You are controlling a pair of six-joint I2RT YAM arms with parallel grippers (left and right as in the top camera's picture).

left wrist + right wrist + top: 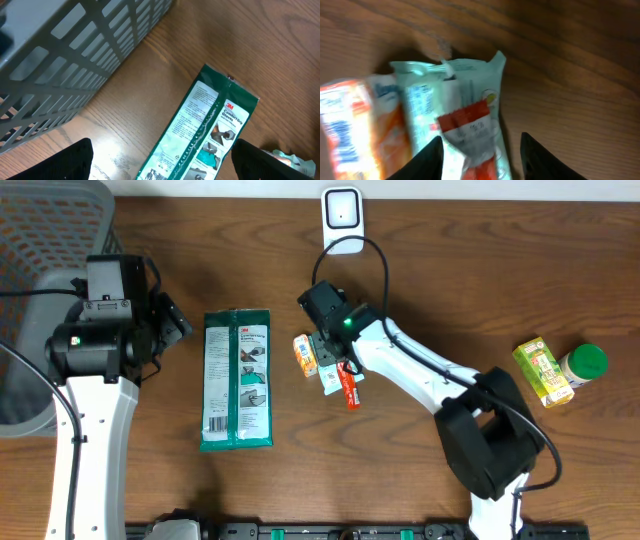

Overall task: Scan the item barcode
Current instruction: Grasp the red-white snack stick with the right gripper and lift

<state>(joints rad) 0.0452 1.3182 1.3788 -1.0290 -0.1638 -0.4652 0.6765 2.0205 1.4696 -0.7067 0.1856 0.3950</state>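
Pale green packet (465,100), red tube on top, lies on the table (450,280) between the right hand's (481,145) part-spread fingers; whether they grip it I cannot tell. Left hand (162,156) gapes wide, empty. White scanner (342,210) sits top centre, well apart; scanning looks not yet done.

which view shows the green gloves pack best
Overhead: the whole green gloves pack lies flat and uncovered. Left wrist shows it closer, print readable, but one end is cut off. Right wrist does not show it.
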